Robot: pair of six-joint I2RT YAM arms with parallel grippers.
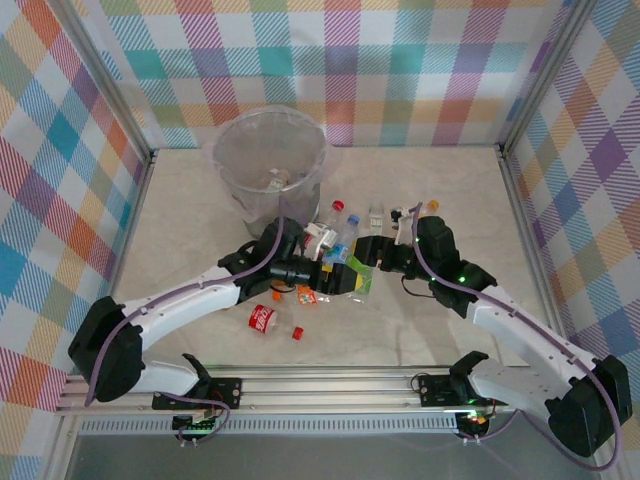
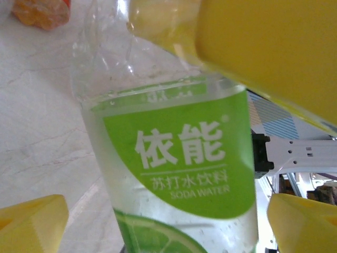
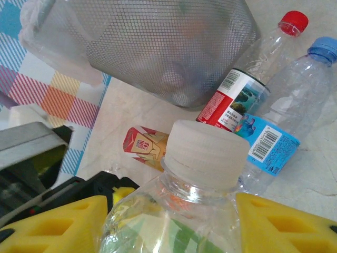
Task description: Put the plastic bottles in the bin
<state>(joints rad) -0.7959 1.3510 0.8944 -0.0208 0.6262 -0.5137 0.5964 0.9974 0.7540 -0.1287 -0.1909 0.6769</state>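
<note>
The bin point(image 1: 240, 125) stands behind the bottles point(image 1: 345, 236), with 1 bottle point(image 1: 276, 181) inside it.

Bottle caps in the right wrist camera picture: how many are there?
3: a white cap in the foreground at centre, a red cap at top right, and a blue cap at the right edge. More may be hidden.

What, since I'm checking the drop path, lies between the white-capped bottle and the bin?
In the right wrist view, a small red-and-tan labelled item lies on the table between the white-capped bottle and the bin.
</note>
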